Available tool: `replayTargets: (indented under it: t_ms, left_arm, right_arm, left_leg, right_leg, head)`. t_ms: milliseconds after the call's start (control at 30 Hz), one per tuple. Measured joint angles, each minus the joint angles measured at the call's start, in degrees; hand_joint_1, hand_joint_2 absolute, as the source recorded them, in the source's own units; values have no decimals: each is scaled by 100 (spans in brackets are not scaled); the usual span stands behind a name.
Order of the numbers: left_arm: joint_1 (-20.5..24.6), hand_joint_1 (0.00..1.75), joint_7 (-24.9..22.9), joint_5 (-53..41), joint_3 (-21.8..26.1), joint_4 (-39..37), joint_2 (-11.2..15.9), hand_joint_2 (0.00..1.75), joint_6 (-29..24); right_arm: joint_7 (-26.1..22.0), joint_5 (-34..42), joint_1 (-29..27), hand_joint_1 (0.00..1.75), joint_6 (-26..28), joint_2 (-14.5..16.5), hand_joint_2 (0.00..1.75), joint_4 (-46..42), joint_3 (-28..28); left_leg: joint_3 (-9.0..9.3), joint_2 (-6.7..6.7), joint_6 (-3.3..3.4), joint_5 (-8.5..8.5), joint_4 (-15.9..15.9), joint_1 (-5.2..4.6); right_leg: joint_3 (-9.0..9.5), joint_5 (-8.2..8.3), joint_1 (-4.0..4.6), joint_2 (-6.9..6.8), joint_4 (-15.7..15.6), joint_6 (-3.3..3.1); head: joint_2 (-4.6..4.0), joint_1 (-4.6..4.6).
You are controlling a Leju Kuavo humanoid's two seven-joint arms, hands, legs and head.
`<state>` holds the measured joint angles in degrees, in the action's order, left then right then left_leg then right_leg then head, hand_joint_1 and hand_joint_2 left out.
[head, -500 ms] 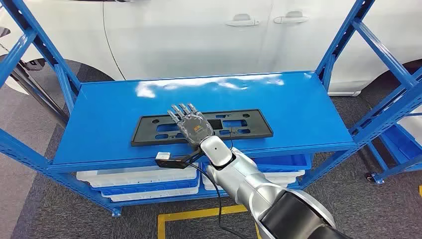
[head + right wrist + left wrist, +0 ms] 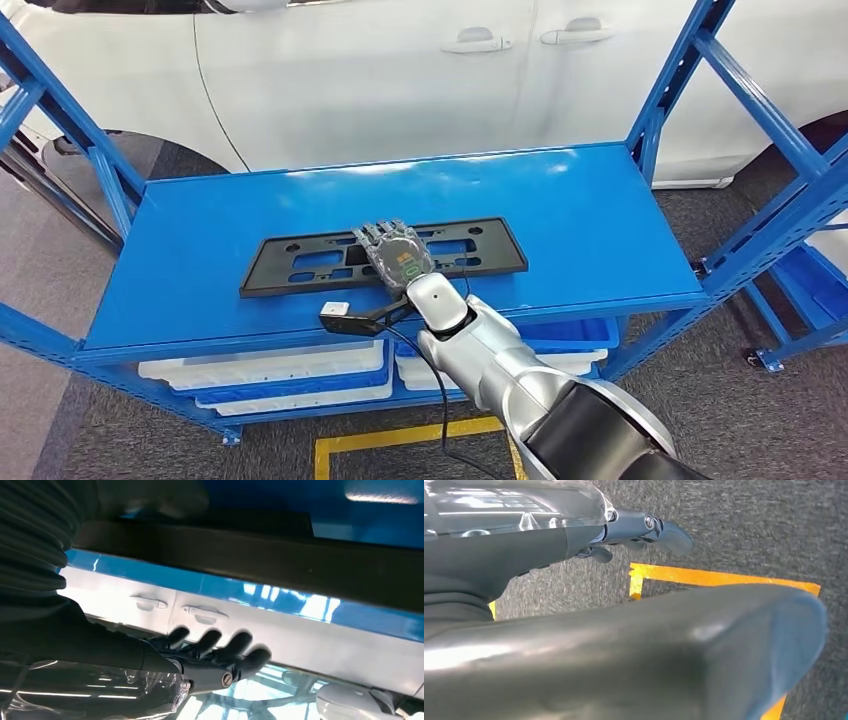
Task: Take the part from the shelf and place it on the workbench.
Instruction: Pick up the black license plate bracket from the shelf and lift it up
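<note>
Looking down from the head view, you see a white car [image 2: 400, 70] with two door handles standing along the far side, behind a blue metal shelf rack [image 2: 620, 230] with slanted uprights at left and right. Below the top shelf, stacked white and blue plastic trays [image 2: 270, 375] sit on a lower level, and a yellow floor line [image 2: 400, 437] marks the grey carpet near you. On the top shelf, a long flat black plastic part with rectangular cut-outs [image 2: 300, 265] lies crosswise, towards the near edge. Your silver right arm reaches in from the near right, and the right hand [image 2: 398, 255] lies palm down over the part's middle, fingers partly curled and closing towards the part, gripping nothing. The left hand [image 2: 644, 527], seen against the carpet, is open.
</note>
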<state>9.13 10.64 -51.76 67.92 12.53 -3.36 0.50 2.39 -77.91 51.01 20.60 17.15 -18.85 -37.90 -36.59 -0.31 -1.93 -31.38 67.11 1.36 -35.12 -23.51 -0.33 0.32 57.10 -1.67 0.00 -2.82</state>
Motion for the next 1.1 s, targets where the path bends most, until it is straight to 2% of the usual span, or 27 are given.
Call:
replayTargets:
  t_ms: [33, 67, 100, 133, 200, 233, 300, 400, 433, 467, 533, 567, 600, 633, 700, 733, 767, 833, 900, 967, 1000, 1100]
  left_arm:
    - [-4, 0, 1, 0, 1, -1, 1, 0, 1]
    - [-10, 0, 1, 0, 1, -1, 4, 0, -1]
    - [-14, 0, 1, 1, 2, -1, 8, 0, -1]
    - [-15, 0, 1, 1, 2, -1, 13, 0, -2]
    - [-10, 0, 5, 5, 2, -1, 19, 0, -2]
    - [-5, 0, 9, 9, 2, -1, 21, 0, -3]
    - [-6, 0, 21, 19, 4, -1, 21, 0, -8]
    - [-13, 0, 62, 41, 8, -1, 16, 0, -4]
    - [-9, 0, 82, 47, 8, -1, 15, 0, 4]
    - [-4, 0, 101, 51, 9, -1, 13, 0, 11]
    - [3, 0, 127, 57, 13, -1, 14, 0, 18]
    - [2, 0, 136, 61, 17, -1, 14, 0, 18]
    - [-1, 0, 143, 64, 24, -1, 14, 0, 19]
    - [-4, 0, 151, 68, 32, -1, 13, 0, 22]
    - [-6, 0, 186, 74, 46, -1, 5, 0, 33]
    - [-4, 0, 224, 74, 50, -1, 2, 0, 41]
    - [-3, 0, 291, 71, 52, -1, -1, 0, 50]
    - [-2, 0, 495, 56, 53, -1, -1, 0, 87]
    - [0, 0, 707, 36, 50, -1, 1, 0, 134]
    - [7, 0, 814, 31, 48, -1, 3, 0, 150]
    - [10, 0, 830, 38, 48, -1, 3, 0, 146]
    - [2, 0, 848, 56, 49, -1, 2, 0, 120]
  right_arm:
    - [1, -2, -2, 138, -3, -1, 175, 5, 0]
    - [1, -3, -6, 155, -3, -1, 175, 12, 0]
    - [6, -5, -9, 173, -7, -2, 175, 18, 0]
    - [17, -9, -10, 175, -20, -1, 175, 21, 0]
    - [52, -20, -4, 175, -72, -1, 175, 22, 0]
    - [70, -24, 4, 175, -102, -1, 175, 23, 0]
    - [90, -28, 12, 175, -146, -3, 175, 23, 0]
    - [90, -44, 22, 175, -195, -5, 175, 23, 0]
    - [86, -51, 29, 175, -204, -7, 175, 22, 0]
    - [82, -56, 30, 175, -208, -8, 175, 22, 0]
    - [72, -70, 17, 175, -208, -10, 175, 23, -1]
    - [61, -76, 8, 175, -208, -12, 175, 23, -1]
    - [50, -82, 4, 175, -207, -14, 175, 23, -2]
    - [35, -88, 6, 175, -206, -15, 175, 22, -2]
    - [5, -95, 19, 175, -203, -15, 175, 20, -3]
    - [-7, -99, 25, 175, -201, -14, 175, 19, -4]
    - [-15, -103, 29, 175, -197, -14, 175, 17, -5]
    - [-21, -110, 35, 175, -184, -14, 175, 14, -7]
    - [-32, -113, 45, 175, -164, -15, 175, 3, -7]
    - [-48, -110, 65, 175, -150, -14, 175, -8, -7]
    - [-55, -107, 73, 175, -144, -13, 175, -11, -7]
    - [-87, -69, 79, 175, -100, -14, 175, -12, -5]
  left_leg:
    - [-209, 0, -8, -139, 391, 0]
    - [-363, 0, -10, -185, 647, -1]
    - [-410, 0, -4, -110, 674, -1]
    - [-328, 0, 12, 83, 439, -2]
    - [24, 3, 64, 516, -364, -12]
    - [174, 3, 91, 641, -694, -24]
    - [279, 0, 132, 669, -932, -54]
    - [298, 3, 213, 693, -979, -35]
    - [307, 8, 245, 703, -995, -21]
    - [314, 12, 268, 708, -1004, -12]
    - [312, 13, 291, 704, -1002, -14]
    - [313, 12, 292, 700, -1001, -14]
    - [319, 8, 289, 696, -999, -13]
    - [330, 3, 281, 690, -997, -12]
    - [361, -9, 250, 669, -994, -13]
    - [368, -15, 226, 656, -986, -22]
    - [370, -18, 197, 646, -981, -32]
    - [364, -18, 126, 640, -984, -36]
    - [357, -12, 57, 602, -962, -13]
    - [268, -5, 18, 439, -736, -4]
    - [159, -2, 9, 300, -490, -2]
    - [-349, -1, -19, -124, 553, 3]
  right_leg:
    - [6, -9, 14, 0, 2, -14]
    - [13, -18, 29, 2, 4, -23]
    - [24, -28, 41, 7, 7, -27]
    - [42, -40, 51, 13, 12, -26]
    - [79, -73, 72, 21, 25, -5]
    - [86, -86, 84, 25, 34, 15]
    - [78, -93, 97, 31, 44, 65]
    - [52, -157, 81, 31, 116, 156]
    - [-16, -263, 73, 27, 277, 187]
    - [-147, -424, 58, 23, 564, 216]
    - [-536, -774, 25, 14, 1365, 259]
    - [-692, -856, 7, 10, 1667, 275]
    - [-747, -822, -10, 5, 1755, 286]
    - [-681, -682, -25, 0, 1599, 289]
    - [-290, -281, -41, -10, 785, 272]
    - [-112, -152, -34, -13, 418, 255]
    - [0, -89, -23, -14, 179, 233]
    - [32, -89, 8, -6, 83, 181]
    - [47, -70, -1, -2, 46, 102]
    - [76, -49, -25, -9, -5, 35]
    - [82, -49, -24, -12, -12, 20]
    - [83, -59, 4, -13, -8, -3]
  head:
    - [0, 0]
    - [0, 0]
    - [0, 0]
    - [0, 0]
    - [0, 0]
    - [0, 0]
    - [0, 0]
    - [0, 0]
    - [0, 0]
    - [0, 0]
    - [0, 0]
    - [0, 0]
    - [0, 0]
    - [0, 0]
    - [0, 0]
    - [0, 0]
    - [0, 0]
    - [0, 0]
    - [0, 0]
    - [0, -1]
    - [0, -1]
    - [0, 0]
